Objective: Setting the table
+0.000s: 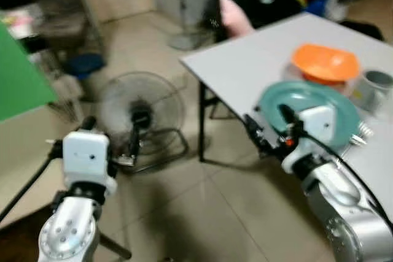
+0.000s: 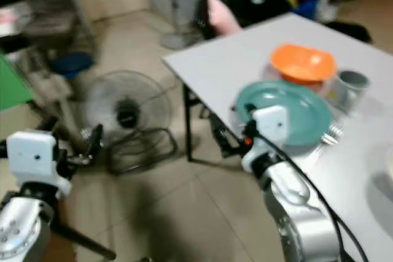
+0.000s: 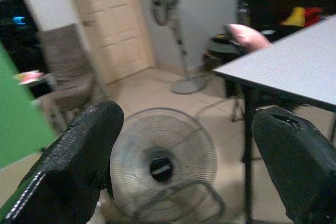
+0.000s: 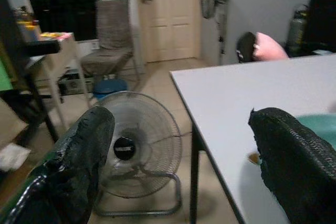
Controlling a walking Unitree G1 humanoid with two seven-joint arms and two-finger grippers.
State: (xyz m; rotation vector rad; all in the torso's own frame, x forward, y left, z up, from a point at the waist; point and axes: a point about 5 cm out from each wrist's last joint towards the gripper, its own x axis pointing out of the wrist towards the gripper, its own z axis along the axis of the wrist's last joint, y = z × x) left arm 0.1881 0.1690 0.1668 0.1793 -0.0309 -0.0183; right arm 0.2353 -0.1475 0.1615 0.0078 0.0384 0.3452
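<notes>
A white table (image 1: 245,59) stands to my right. On it lie a teal plate (image 1: 301,97), an orange bowl (image 1: 325,62) behind the plate, a grey cup (image 1: 376,87) to the right and a fork (image 1: 362,133) by the plate's near right rim. My right gripper (image 1: 270,121) hovers open at the table's near edge, just in front of the plate, with nothing between its fingers (image 4: 294,145). Over the floor left of the table, my left gripper (image 1: 113,136) is also open and holds nothing; its fingers (image 3: 79,150) point toward a floor fan.
A round floor fan (image 1: 141,111) sits on the tiles beside the table leg (image 1: 201,121). A green board (image 1: 18,72) is at far left, with a chair (image 4: 113,35) and a blue bucket (image 1: 86,64) behind. A pedestal fan (image 3: 163,3) and a pink object (image 1: 233,16) stand beyond the table.
</notes>
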